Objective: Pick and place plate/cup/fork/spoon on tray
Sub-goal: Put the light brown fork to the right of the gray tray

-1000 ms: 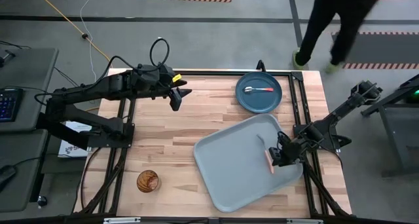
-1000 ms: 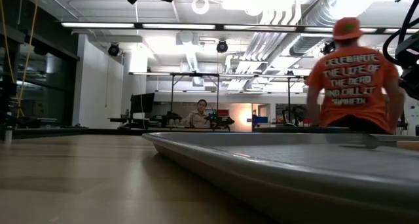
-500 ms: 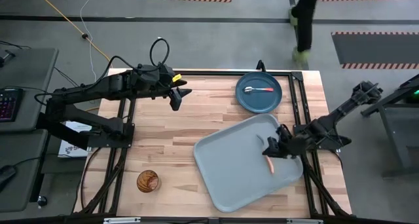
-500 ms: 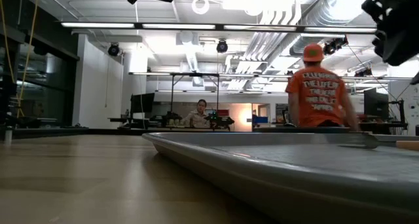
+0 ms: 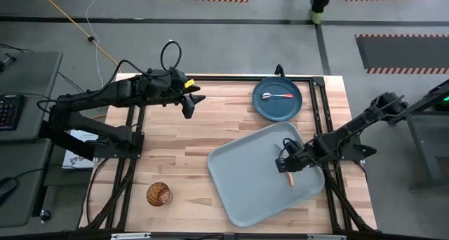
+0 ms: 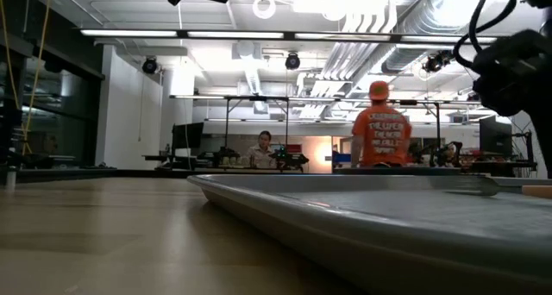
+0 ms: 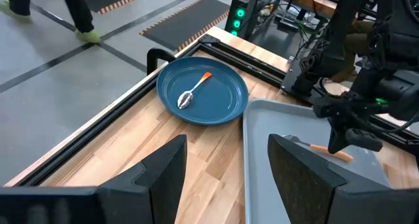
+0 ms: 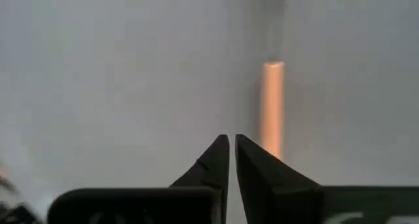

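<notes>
The fork lies flat on the tray, orange handle showing, apparently already delivered. The right end effector hangs just above it, fingers nearly touching and empty, the handle just beside its tips. The left end effector waits spread open over the counter, well apart.

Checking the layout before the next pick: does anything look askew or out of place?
The tray sits skewed to the table edges. The spoon lies in the plate, off the tray. The cup stands far from it.
</notes>
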Robot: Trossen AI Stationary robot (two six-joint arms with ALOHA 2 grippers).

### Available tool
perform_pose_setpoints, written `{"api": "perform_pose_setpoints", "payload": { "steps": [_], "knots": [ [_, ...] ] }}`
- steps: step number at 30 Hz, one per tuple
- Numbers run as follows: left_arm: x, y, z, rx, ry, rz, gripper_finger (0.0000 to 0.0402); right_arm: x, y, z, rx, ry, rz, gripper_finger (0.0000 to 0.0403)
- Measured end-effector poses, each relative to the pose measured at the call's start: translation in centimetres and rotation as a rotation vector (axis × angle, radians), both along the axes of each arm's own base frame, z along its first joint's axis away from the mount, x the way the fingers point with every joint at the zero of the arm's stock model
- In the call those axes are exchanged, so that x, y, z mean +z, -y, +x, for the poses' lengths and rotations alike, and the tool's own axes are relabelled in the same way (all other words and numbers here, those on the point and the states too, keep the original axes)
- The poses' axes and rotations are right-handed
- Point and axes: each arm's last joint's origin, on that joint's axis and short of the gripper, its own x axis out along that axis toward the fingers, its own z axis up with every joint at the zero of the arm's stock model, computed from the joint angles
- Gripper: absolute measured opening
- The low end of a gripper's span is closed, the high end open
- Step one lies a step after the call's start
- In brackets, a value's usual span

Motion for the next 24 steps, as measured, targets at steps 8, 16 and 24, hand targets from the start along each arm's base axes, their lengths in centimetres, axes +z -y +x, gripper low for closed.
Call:
{"api": "perform_pose_setpoints", "payload": {
  "steps": [8,16,24],
  "knots": [
    [0.0,0.0,0.0,0.0,0.0,0.0,0.0202,-0.3,0.5,-1.1,0.025,-0.116,-0.035,0.0003],
    [0.0,0.0,0.0,0.0,0.0,0.0,0.0202,0.9,0.4,-0.3,0.013,0.076,-0.058,0.0],
    [-0.1,0.0,0.2,0.001,-0.006,-0.001,0.0202,-0.1,2.3,0.9,-0.105,0.035,-0.158,0.0]
  ]
}}
